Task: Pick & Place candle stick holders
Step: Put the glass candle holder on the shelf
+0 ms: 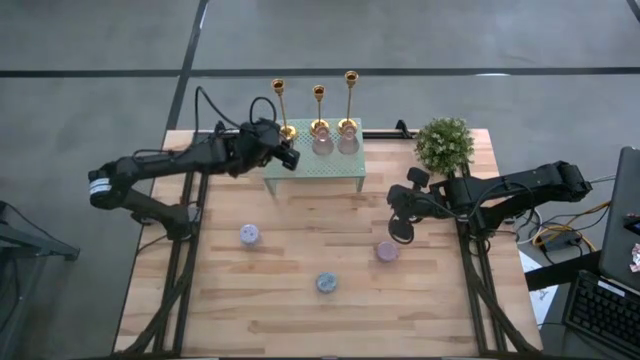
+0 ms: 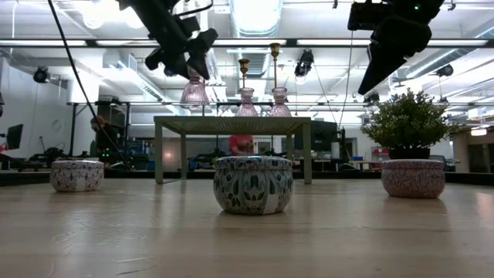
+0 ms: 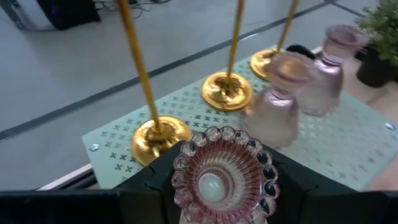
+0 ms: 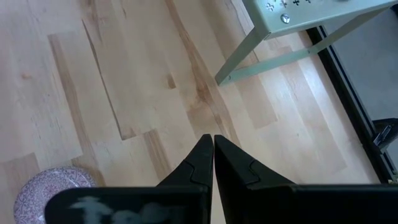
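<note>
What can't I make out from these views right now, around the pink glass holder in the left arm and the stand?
- Left gripper fingers: the pink glass holder covers them in the left wrist view; too small in the high view.
- Gold candlesticks: tops cut off by the left wrist picture's edge.
- Whether the held holder touches the green stand: this I can make out, the low view shows it just above, not touching.
- Right gripper: shut, away over bare table.

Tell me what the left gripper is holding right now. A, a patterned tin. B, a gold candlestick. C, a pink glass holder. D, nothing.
C: the left wrist view shows the pink glass holder clamped between the left gripper fingers above the green stand, while the three gold candlesticks stand untouched on it.
</note>
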